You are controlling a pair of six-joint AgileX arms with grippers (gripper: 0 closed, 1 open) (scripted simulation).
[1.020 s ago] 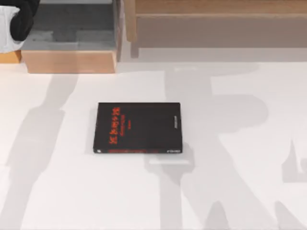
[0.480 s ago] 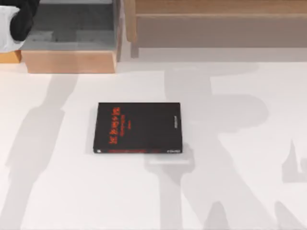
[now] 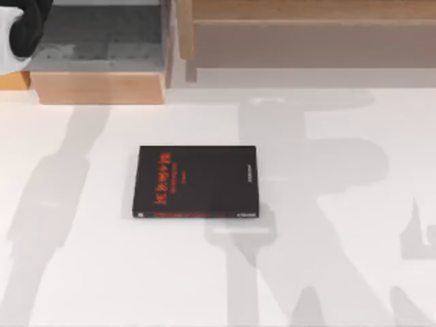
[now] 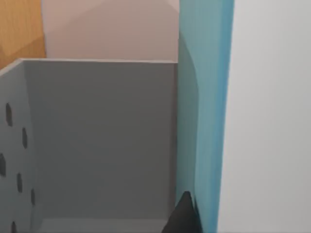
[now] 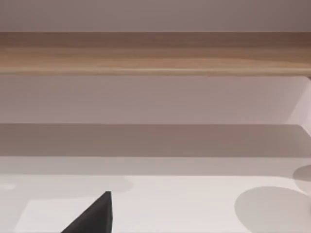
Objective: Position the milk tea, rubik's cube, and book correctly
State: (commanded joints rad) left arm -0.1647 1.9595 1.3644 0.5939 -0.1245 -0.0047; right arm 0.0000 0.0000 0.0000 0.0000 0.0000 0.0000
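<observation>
Beside our left fingers, of which we see one dark tip (image 4: pixel 183 216) in the left wrist view, stands the milk tea carton, its light-blue side running past the tip with a broad white face on its far side. The tip sits right against the carton, but we cannot tell whether the fingers pinch it or stand spread. Next to the carton is the grey interior of an open drawer (image 4: pixel 102 141), with a perforated grey wall at one edge and orange-brown wood beyond.

From above, our left arm (image 3: pixel 24 30) shows as a black and white shape at the far-left corner, over the wooden drawer box (image 3: pixel 99 87) that stands at the back left of the counter (image 3: pixel 340 204). A long wooden shelf unit (image 3: pixel 306 34) runs along the back right.

Our right arm's wrist camera catches one dark fingertip (image 5: pixel 95 216) over the pale counter, facing that shelf; we cannot tell how its fingers stand.

Near the middle of the counter a black book with red lettering (image 3: pixel 197 181) lies flat, well apart from both arms.
</observation>
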